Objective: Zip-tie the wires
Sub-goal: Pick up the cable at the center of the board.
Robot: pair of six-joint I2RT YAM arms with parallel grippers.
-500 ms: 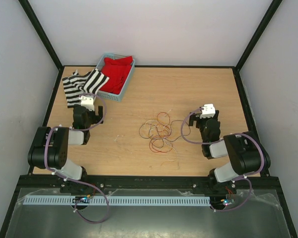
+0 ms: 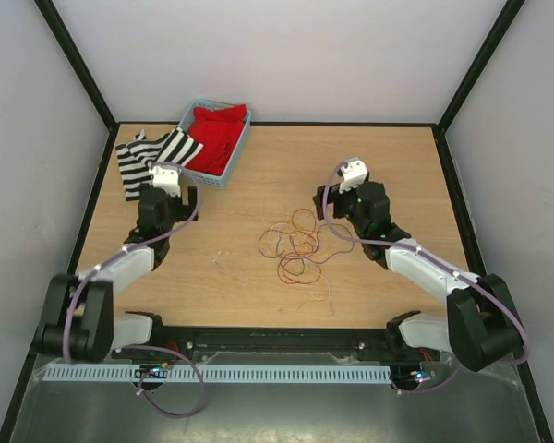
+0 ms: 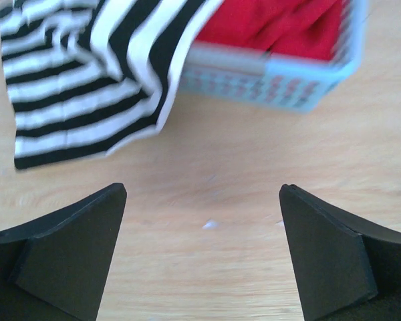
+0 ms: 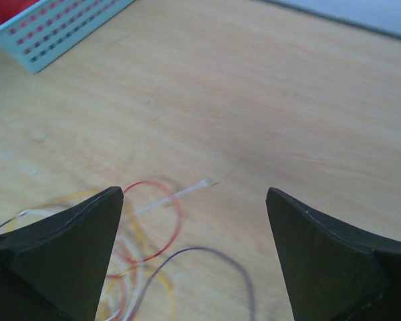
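The wires [image 2: 295, 247] lie as a loose tangle of thin red, orange, dark and pale loops in the middle of the table. In the right wrist view the wires [image 4: 194, 249] curl at the lower left, under and between my fingers. A thin whitish plastic strip [image 4: 171, 196] lies across the red loop. My right gripper [image 4: 194, 192] hangs open well above the table at the tangle's back right edge [image 2: 343, 196], holding nothing. My left gripper [image 3: 202, 188] is open over bare wood, well left of the wires [image 2: 157, 198].
A light blue basket [image 2: 229, 171] with red cloth [image 2: 217, 134] stands at the back left, also seen as basket [image 3: 307, 90] and basket [image 4: 53, 40]. A black-and-white striped cloth [image 2: 143, 161] drapes from it onto the table, close ahead of the left fingers [image 3: 73, 87].
Both arms have stretched forward. The right gripper moved up and left toward the wires' back edge. The left gripper moved toward the striped cloth. The wires have not moved.
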